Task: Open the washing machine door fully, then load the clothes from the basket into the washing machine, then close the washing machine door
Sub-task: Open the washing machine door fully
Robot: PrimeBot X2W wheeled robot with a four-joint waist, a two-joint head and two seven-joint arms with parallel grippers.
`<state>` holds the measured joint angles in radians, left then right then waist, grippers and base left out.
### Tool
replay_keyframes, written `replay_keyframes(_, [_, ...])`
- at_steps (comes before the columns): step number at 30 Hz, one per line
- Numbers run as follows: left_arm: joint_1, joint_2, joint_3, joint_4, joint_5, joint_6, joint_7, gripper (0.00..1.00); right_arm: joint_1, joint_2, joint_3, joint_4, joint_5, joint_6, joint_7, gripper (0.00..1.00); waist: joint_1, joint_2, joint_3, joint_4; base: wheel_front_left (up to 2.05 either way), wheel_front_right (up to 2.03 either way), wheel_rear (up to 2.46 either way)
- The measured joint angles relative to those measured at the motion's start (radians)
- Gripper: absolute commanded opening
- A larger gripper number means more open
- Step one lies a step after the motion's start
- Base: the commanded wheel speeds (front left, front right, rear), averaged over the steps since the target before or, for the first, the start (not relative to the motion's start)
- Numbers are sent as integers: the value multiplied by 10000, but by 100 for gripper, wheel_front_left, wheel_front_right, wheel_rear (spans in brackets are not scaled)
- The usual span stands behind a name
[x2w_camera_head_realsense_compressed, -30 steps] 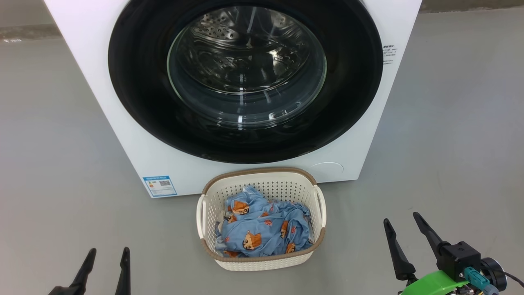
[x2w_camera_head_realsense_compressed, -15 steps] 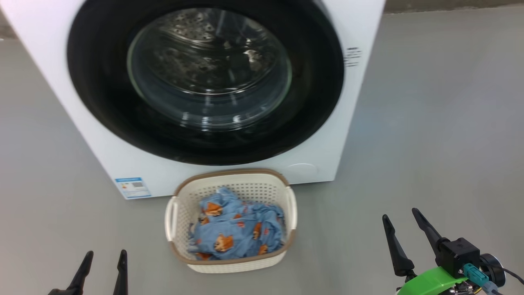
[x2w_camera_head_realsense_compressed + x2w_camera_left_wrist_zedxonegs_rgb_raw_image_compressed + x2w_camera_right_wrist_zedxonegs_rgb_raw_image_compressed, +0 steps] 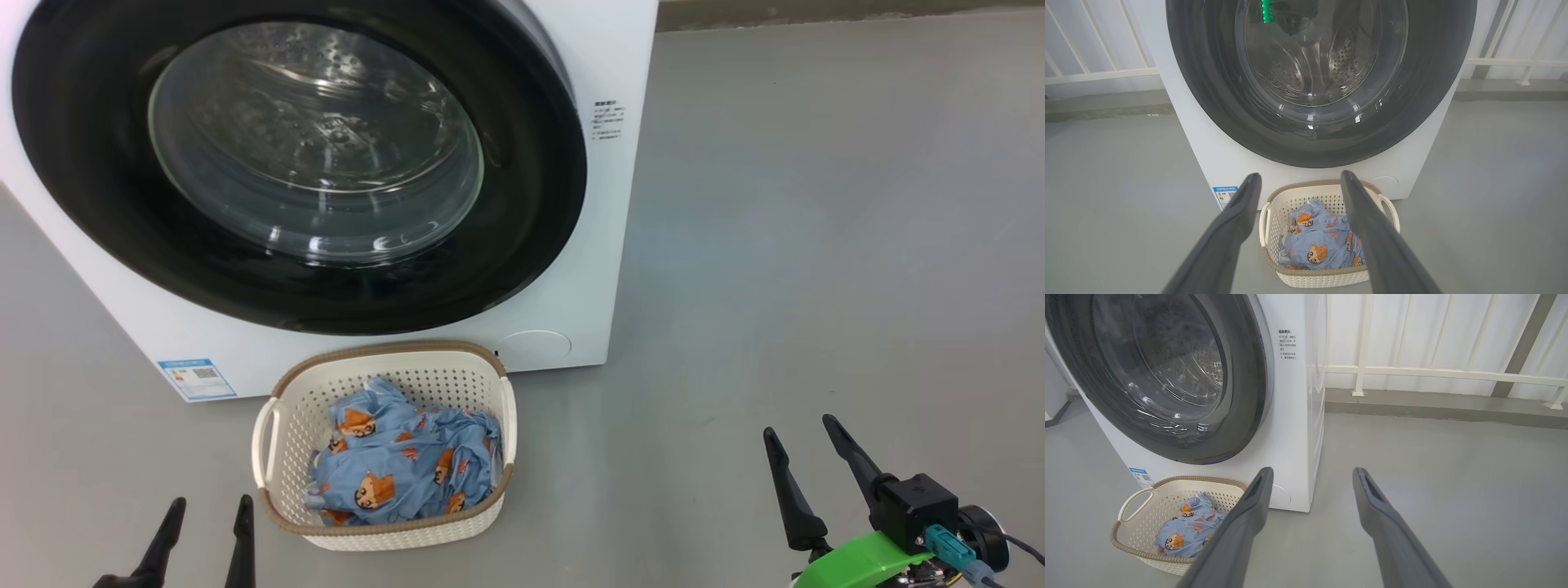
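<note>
The white washing machine (image 3: 571,269) stands on the grey floor, its round black washing machine door (image 3: 522,204) closed flat against the front, the steel drum visible through the glass. In front of it sits the cream basket (image 3: 277,498) holding the light blue clothes (image 3: 400,474) with orange figures. My left gripper (image 3: 208,510) is open at the lower left, just left of the basket. My right gripper (image 3: 804,441) is open at the lower right, well away from the basket. In the wrist views the basket (image 3: 1274,204) (image 3: 1139,522) lies ahead of the empty fingers.
Bare grey floor (image 3: 816,245) stretches to the machine's right. A white railing (image 3: 1433,373) and a low kerb run behind. A blue label sticker (image 3: 196,378) is at the machine's lower left corner.
The whole head picture has shifted left, so the camera turned right. Both grippers stay open and in the same places in the picture.
</note>
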<state>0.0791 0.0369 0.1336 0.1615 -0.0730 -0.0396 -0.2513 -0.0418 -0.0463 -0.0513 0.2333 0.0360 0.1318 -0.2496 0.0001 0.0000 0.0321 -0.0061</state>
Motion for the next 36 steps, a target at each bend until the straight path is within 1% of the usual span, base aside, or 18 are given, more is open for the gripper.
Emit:
replay_keyframes(22, [22,4,-8,2,-123,46,0,100,0,10,17,-15,13,0,0,100,0,0,-52,-18,3,3,-6])
replay_keyframes(23, [22,4,-8,2,-125,48,0,100,0,10,19,-15,17,0,0,79,0,0,-49,-18,0,0,0])
replay_keyframes(24, [23,4,-8,2,-130,52,0,100,0,10,29,-13,27,0,0,37,0,0,-48,-19,0,0,0])
replay_keyframes(25, [23,4,-8,2,-134,61,0,100,0,10,36,-13,27,0,0,7,0,0,-48,-19,0,0,0])
replay_keyframes(26, [23,4,-8,2,-134,92,0,100,0,10,54,-12,56,0,0,0,-1,0,-45,-19,0,0,0])
replay_keyframes(36, [24,4,-25,12,-182,92,0,100,0,10,165,12,272,0,0,0,-1,0,22,29,0,0,0])
